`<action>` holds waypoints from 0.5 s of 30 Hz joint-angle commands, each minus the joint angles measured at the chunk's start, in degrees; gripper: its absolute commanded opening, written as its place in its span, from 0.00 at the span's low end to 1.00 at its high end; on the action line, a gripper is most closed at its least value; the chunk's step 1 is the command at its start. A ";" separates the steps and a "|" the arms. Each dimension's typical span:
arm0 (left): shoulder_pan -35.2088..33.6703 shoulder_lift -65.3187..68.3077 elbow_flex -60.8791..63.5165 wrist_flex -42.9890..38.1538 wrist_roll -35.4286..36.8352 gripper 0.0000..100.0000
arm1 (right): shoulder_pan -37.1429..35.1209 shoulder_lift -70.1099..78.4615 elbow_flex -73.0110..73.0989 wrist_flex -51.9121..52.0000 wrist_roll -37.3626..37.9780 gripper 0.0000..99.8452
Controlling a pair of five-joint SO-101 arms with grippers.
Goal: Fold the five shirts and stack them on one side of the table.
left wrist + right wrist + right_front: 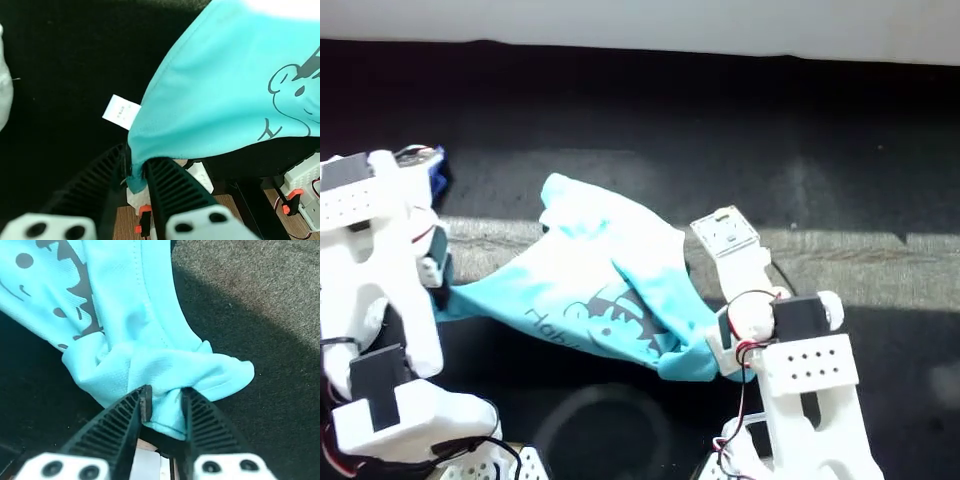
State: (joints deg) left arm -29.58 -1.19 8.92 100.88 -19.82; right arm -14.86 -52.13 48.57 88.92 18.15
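The left gripper (136,172) pinches the left edge of the turquoise fabric shirt with a dark cartoon print (610,290), just beside its small white label (121,111). The shirt stretches across the black table (720,120) — at its right end the right gripper (162,402) is letting go of a bunched corner.

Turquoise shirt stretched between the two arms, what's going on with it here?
Only the left arm has firm hold of the turquoise printed fabric shirt. The left pincer is shut on one edge of it, beside a white label, and the right pincer is opening around a bunched corner at the opposite end. The shirt spans rumpled between them over the dark table, not yet folded.
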 commanded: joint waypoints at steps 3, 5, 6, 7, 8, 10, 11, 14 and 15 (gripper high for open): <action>-7.87 -3.65 0.04 0.44 -6.59 0.01 | -0.48 -3.82 -11.21 0.92 0.09 0.29; -10.07 -6.99 -0.04 0.44 -9.93 0.01 | -0.48 -3.74 -17.36 0.48 -0.35 0.28; -10.68 -8.92 0.13 0.44 -11.25 0.01 | -0.48 -3.21 -20.62 -0.66 -1.76 0.28; -11.12 -10.68 0.40 0.44 -12.40 0.01 | -0.48 -2.07 -23.43 -2.24 -3.69 0.28; -11.21 -12.44 1.10 0.44 -13.36 0.01 | -0.48 0.13 -26.15 -4.00 -5.71 0.28; -11.03 -15.25 3.12 0.44 -15.03 0.01 | -0.84 6.55 -30.64 -7.52 -9.41 0.28; -11.03 -16.57 4.26 0.44 -15.65 0.01 | -1.71 10.95 -32.75 -8.75 -11.43 0.28; -11.38 -19.65 6.99 0.44 -17.14 0.01 | -6.55 26.07 -41.01 -11.12 -16.70 0.28; -11.47 -20.44 7.52 0.44 -17.67 0.01 | -8.57 30.90 -44.18 -11.74 -17.41 0.28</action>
State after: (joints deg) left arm -40.22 -17.89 15.52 100.88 -36.18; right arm -19.25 -34.73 13.76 79.43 4.00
